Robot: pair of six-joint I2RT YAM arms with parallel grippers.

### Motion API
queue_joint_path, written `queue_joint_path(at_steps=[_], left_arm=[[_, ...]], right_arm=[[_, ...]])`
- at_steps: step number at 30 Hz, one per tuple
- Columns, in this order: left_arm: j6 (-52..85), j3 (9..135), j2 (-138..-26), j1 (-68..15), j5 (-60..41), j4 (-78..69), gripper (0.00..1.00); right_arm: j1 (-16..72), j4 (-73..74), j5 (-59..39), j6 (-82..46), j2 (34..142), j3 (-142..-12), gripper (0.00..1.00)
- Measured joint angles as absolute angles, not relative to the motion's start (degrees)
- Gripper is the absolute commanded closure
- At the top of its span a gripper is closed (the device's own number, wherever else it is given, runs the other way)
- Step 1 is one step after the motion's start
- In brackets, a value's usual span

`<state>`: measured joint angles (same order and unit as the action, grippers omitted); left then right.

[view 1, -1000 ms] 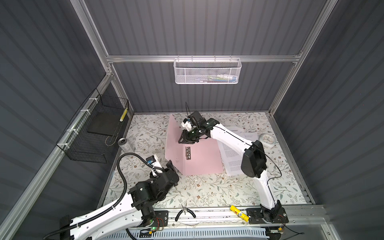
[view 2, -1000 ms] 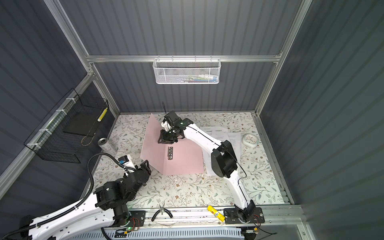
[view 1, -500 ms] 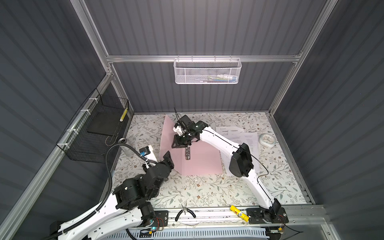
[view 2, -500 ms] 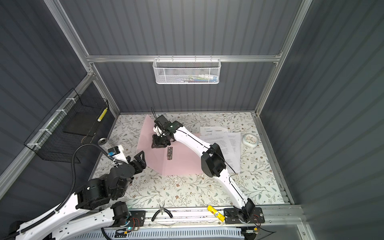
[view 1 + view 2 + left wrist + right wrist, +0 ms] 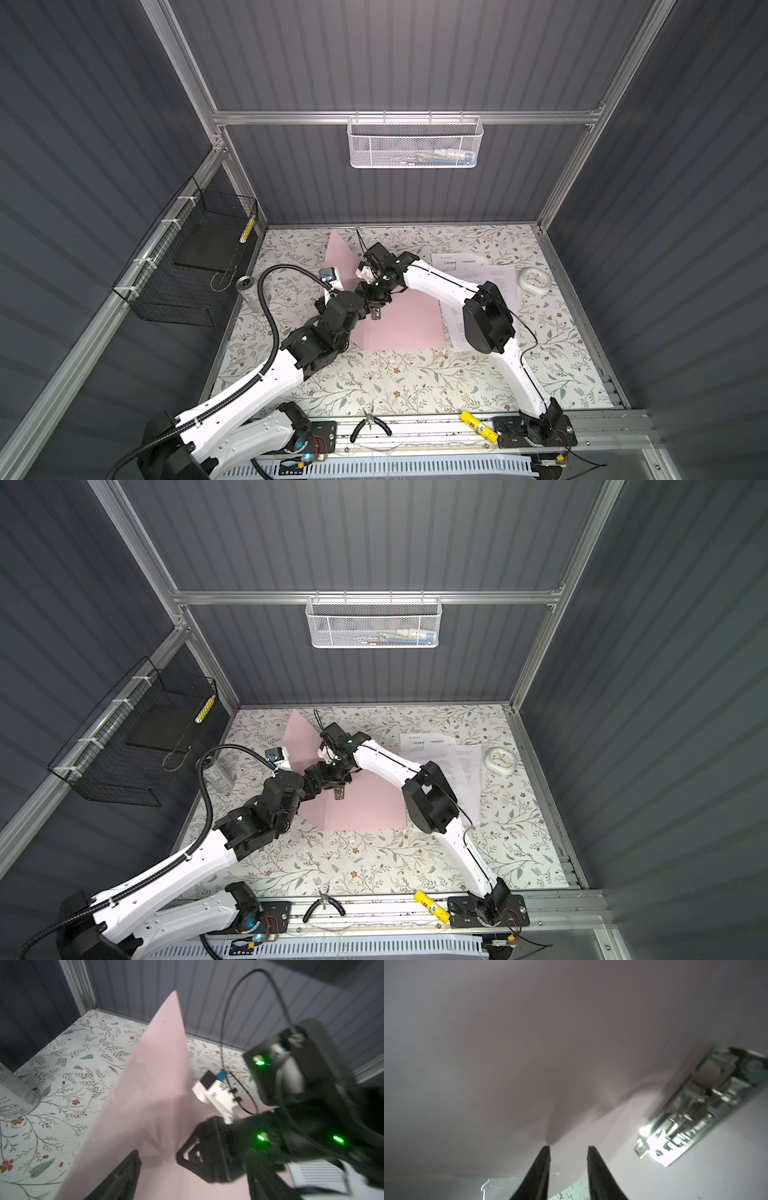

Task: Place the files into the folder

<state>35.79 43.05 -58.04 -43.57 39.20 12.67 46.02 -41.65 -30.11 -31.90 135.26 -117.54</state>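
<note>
In both top views the folder (image 5: 399,328) lies open on the floral tabletop (image 5: 415,386), left of centre. One leaf is flat and the other stands up on the far-left side. The files (image 5: 496,276) lie just beside the folder's right edge, outside it and partly under the right arm. Both grippers meet over the fold. The right gripper (image 5: 375,305) points down just beside the metal clip (image 5: 376,316), and the left gripper (image 5: 365,308) reaches in from the near left, close to it.

The left wrist view is blurred. The raised pink leaf fills the middle, and the left gripper's dark fingers (image 5: 124,1178) stand wide apart with nothing clamped between them. A silver can (image 5: 14,1093) stands on the tabletop to the left of the folder.

In the right wrist view the fingers (image 5: 537,1174) leave a narrow, empty gap. Their tips are at the flat pink leaf, but I cannot tell whether they touch it. The clip (image 5: 695,1109) is near them.
</note>
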Motion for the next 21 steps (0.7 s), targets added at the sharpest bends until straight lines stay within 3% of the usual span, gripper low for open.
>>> queue_joint_path(at_steps=[10,21], left_arm=[[37.4,37.8,-65.1,-35.7,30.1,6.0,0.23],[43.0,36.1,-75.0,-32.7,26.6,0.8,0.24]], right_arm=[[40.6,-34.8,-30.6,-32.9,124.6,-104.2,0.66],[33.0,-32.7,-26.1,-30.5,122.4,-93.5,0.66]])
